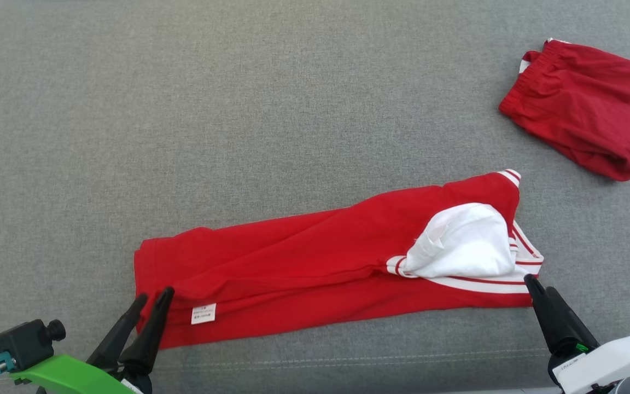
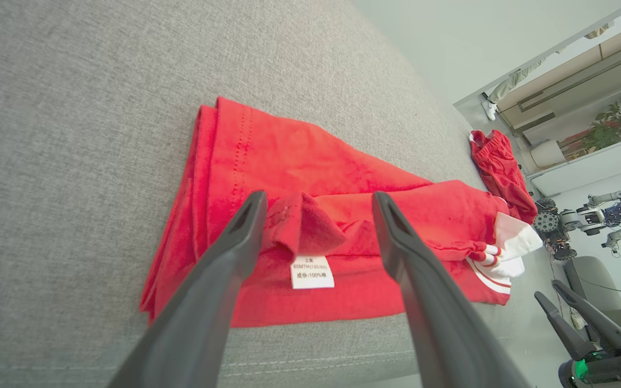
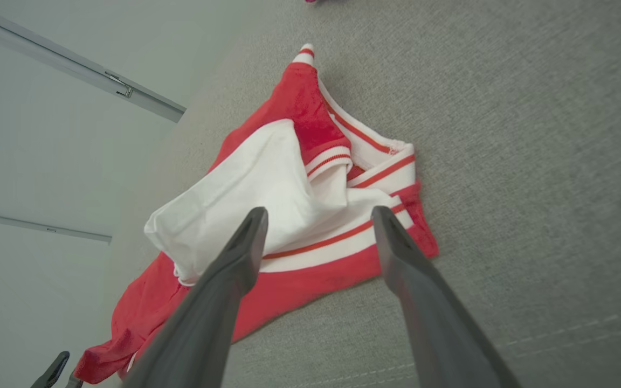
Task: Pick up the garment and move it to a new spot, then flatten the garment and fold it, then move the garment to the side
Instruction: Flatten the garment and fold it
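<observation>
Garment [image 1: 293, 257]: red, white-trimmed, folded into a long strip; lies near front edge of grey cushion [image 1: 238, 82].
Long axis: left to right across head view, right end slightly farther away.
Left jaws: open, empty, at hem end beside care label [image 1: 203, 313].
Right jaws: open, empty, at near corner of striped end.
Nearer arm: neither; one at each end.
Left wrist view: small raised tuck [image 2: 305, 229] above label, not evident from head view.
Beyond: red shorts [image 1: 583, 104], far right, well apart.
</observation>
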Robot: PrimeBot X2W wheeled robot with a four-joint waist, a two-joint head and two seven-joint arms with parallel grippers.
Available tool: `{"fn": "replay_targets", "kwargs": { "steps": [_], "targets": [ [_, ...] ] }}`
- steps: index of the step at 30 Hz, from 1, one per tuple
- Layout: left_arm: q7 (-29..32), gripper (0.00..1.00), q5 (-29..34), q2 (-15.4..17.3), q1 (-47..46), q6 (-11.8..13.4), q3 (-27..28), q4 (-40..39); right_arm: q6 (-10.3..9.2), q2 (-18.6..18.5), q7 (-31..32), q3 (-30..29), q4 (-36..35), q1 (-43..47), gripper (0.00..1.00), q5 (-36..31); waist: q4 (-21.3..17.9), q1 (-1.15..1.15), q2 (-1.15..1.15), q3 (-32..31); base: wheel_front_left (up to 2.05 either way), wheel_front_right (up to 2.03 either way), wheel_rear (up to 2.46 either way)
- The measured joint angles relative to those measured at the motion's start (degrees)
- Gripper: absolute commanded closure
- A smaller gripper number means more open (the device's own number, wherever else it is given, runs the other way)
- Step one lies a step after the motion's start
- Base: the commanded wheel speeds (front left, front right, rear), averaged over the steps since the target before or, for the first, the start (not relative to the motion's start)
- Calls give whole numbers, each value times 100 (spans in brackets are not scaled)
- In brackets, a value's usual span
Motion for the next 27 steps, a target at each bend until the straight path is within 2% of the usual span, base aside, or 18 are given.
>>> {"fn": "replay_targets", "kwargs": {
  "steps": [7, 11, 19, 27],
  "targets": [
    [-27, 0, 163, -30, 10, 180, 35, -255, 131, 59, -113, -49, 325, -2, 0, 147, -3, 0, 0, 119, 0, 0, 0],
    [-33, 0, 323, -90, 75, 374, 218, -382, 374, 180, -218, -49, 810, -109, 0, 287, -81, 0, 0, 252, 0, 0, 0],
    [-35, 0, 381, -124, 175, 490, 229, -568, 781, 286, -224, 42, 1294, -466, 0, 553, -192, 0, 0, 313, 0, 0, 0],
    [-35, 0, 430, -99, 177, 590, 212, -710, 1059, 335, -163, 190, 1712, -835, 0, 759, -197, 0, 0, 387, 0, 0, 0]
  ]
}}
